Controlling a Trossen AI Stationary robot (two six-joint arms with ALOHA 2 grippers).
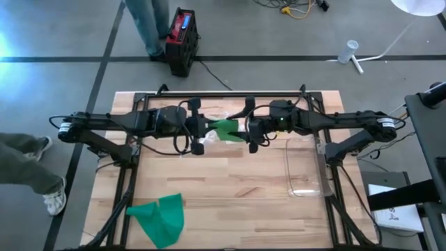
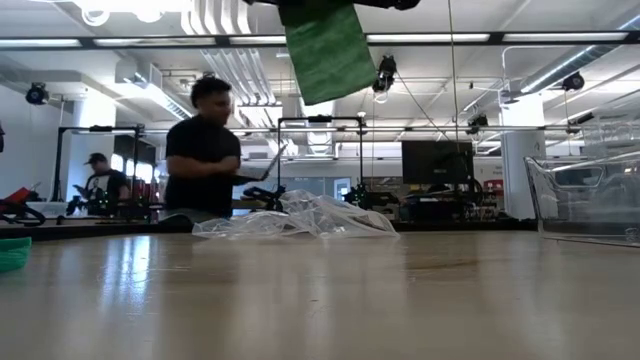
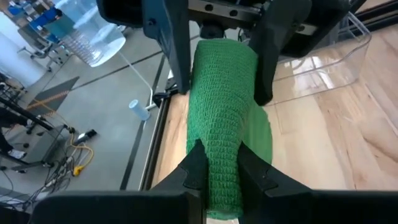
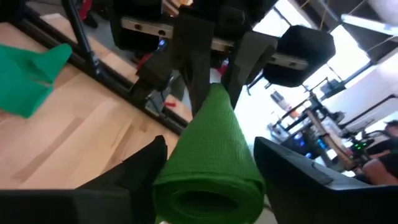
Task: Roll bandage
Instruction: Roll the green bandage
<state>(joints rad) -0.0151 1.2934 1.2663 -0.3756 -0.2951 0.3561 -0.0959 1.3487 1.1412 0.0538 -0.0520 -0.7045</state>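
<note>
Two grippers meet above the table's centre, toward 12 o'clock: the left gripper (image 3: 214, 171) is closed on the flat end of the green bandage (image 1: 224, 128), while the right gripper (image 4: 208, 168) has its fingers spread around the rolled end, at 3 o'clock from the left one

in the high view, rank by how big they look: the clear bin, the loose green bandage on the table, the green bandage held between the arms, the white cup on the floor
1. clear bin
2. loose green bandage; its outline is irregular, so it may be close to the bin
3. held green bandage, partly hidden by the tools
4. white cup; it sits lower, on the floor, so it looks somewhat smaller than it is
</note>
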